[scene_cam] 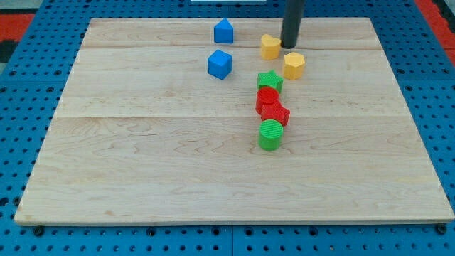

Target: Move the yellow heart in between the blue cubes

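Note:
The yellow heart (270, 47) lies near the view's top, right of centre. My tip (289, 45) stands just to the heart's right, touching or nearly touching it. Two blue blocks lie to the heart's left: one blue triangle (224, 31) nearer the top and a blue cube (220, 64) below it. A yellow hexagon-like block (293, 65) lies just below and right of my tip.
A green star (269, 82), two red blocks (267, 98) (275, 113) and a green cylinder (270, 134) form a column below the heart. The wooden board (142, 156) sits on a blue pegboard.

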`<action>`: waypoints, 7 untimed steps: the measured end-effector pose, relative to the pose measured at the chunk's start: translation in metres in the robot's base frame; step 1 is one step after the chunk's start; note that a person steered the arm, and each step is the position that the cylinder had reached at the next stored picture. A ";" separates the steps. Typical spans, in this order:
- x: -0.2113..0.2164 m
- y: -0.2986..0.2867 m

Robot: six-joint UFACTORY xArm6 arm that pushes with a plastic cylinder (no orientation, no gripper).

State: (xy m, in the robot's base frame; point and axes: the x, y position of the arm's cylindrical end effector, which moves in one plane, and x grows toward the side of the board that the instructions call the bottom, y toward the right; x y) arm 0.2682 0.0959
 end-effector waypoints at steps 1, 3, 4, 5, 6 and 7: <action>0.000 -0.037; 0.000 -0.015; 0.005 -0.004; 0.036 -0.032; 0.036 -0.074; 0.034 -0.078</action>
State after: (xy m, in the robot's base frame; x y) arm 0.3018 0.0183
